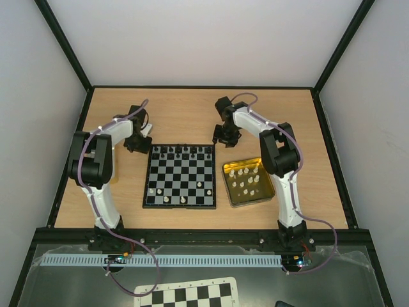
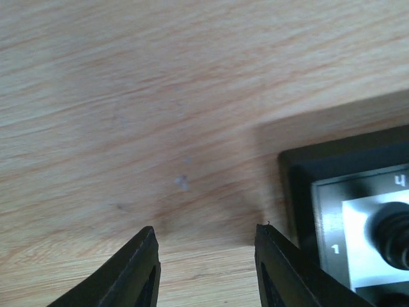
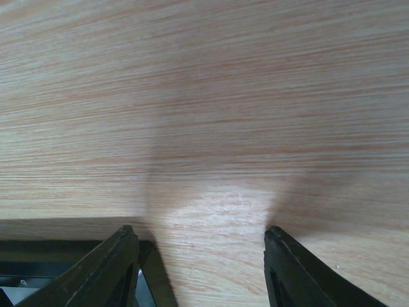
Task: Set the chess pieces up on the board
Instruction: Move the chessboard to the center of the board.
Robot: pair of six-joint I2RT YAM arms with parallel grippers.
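Note:
The board [image 1: 181,176] lies in the middle of the table. Several black chess pieces [image 1: 182,150] stand along its far row, and a few cream ones [image 1: 167,199] stand near its front edge. More cream pieces [image 1: 246,184] sit in a gold tin. My left gripper [image 1: 138,144] hovers just off the board's far left corner. In the left wrist view it [image 2: 206,235] is open over bare wood, with the board's corner [image 2: 307,192] and a black piece [image 2: 393,235] to its right. My right gripper [image 1: 225,135] is beyond the far right corner. It [image 3: 201,235] is open and empty, with the board's frame [image 3: 57,251] at lower left.
The square gold tin [image 1: 255,197] sits right of the board. A printed checkered sheet [image 1: 188,295] lies below the table's near rail. Black frame posts and pale walls close in the table on three sides.

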